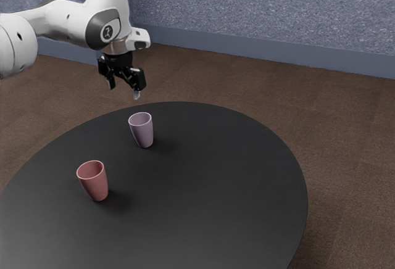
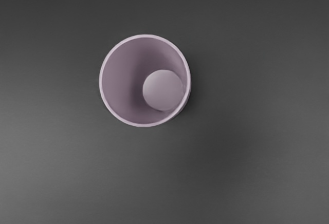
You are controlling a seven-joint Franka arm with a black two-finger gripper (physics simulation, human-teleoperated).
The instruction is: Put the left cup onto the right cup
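A plain, bare room, more test space than home. Behind the tool [image 1: 124,89] runs a speckled blue-grey wall [image 1: 259,4] with a slate baseboard [image 1: 278,50]. A brown, carpet-like floor [image 1: 296,90] spreads around below it. A round black table [image 1: 234,176] stands beneath the tool, and a white robot arm [image 1: 62,19] reaches over it.

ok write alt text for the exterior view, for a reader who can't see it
A white robot arm holds its open black pincer in the air above a lilac cup standing upright on a round black table. A pink cup stands upright apart from it, nearer the camera and toward the exterior view's left.
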